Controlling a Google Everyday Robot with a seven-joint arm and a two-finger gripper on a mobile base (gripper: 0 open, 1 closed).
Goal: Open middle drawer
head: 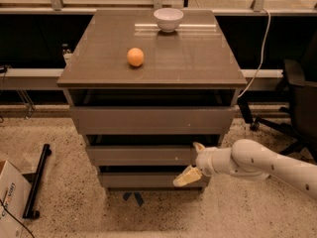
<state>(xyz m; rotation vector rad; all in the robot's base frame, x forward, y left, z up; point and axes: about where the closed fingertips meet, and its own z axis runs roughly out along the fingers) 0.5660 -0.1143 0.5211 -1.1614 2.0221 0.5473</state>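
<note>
The middle drawer (143, 155) is the second grey-brown slab front of the cabinet, under the taller top drawer (148, 120) and above the lowest drawer (143, 180). My gripper (190, 161) comes in from the right on a white arm (267, 165). It sits at the right end of the middle drawer front. One cream finger (199, 147) points up by the drawer's top edge. The other finger (185, 177) reaches down over the lowest drawer front. The fingers are spread apart and hold nothing.
An orange (135, 57) and a white bowl (168, 19) sit on the cabinet top (198, 58). A black office chair (297, 98) stands at the right. A cardboard box (10, 202) and a black bar (37, 182) lie on the floor at the left.
</note>
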